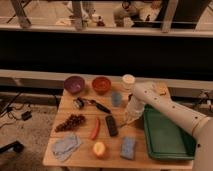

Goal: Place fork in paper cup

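Gripper (131, 116) low over table (85, 156), right of remote (111, 125), at tray's (167, 142) left edge; cannot tell finger state. Fork (127, 121) thin, faint, just below gripper, axis hard to tell. Paper cup (128, 81) far side, straight behind gripper, beyond blue cup (116, 98). Coming move likely lift, then carry far.

You are looking at a matt, pale wooden table (80, 155). At its back edge the paper cup (128, 81) looks matt cream, beside a smooth orange bowl (101, 84) and a purple bowl (74, 84). The green tray (167, 135) along the right edge looks like smooth plastic. The gripper (131, 111), in glossy white casing, hangs by the tray's left rim. A soft blue cloth (66, 145) lies crumpled at the front left corner.
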`<state>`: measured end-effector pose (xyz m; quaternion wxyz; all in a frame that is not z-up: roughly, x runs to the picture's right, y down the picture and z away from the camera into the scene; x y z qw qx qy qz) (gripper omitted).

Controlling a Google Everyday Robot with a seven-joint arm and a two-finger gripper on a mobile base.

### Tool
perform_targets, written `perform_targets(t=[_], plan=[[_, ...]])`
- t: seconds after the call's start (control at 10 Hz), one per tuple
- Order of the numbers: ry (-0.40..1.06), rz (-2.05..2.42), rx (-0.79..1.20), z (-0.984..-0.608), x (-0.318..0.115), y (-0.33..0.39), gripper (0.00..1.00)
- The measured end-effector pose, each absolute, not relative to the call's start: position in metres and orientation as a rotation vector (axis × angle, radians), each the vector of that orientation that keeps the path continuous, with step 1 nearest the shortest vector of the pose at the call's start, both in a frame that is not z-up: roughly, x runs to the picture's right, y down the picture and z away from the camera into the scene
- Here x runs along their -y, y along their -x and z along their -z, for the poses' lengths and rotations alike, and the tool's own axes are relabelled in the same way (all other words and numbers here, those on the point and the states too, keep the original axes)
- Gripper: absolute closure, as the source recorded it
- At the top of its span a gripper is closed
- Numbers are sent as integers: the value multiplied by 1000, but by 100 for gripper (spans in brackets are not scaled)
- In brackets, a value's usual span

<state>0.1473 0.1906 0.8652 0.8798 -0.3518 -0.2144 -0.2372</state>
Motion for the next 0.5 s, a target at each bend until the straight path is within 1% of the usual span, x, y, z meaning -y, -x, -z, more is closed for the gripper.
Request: perform_targets(t=[0.4, 0.5], plan=[[719, 529, 431, -862, -196, -140, 63], [718, 533, 430, -862, -196, -140, 67]])
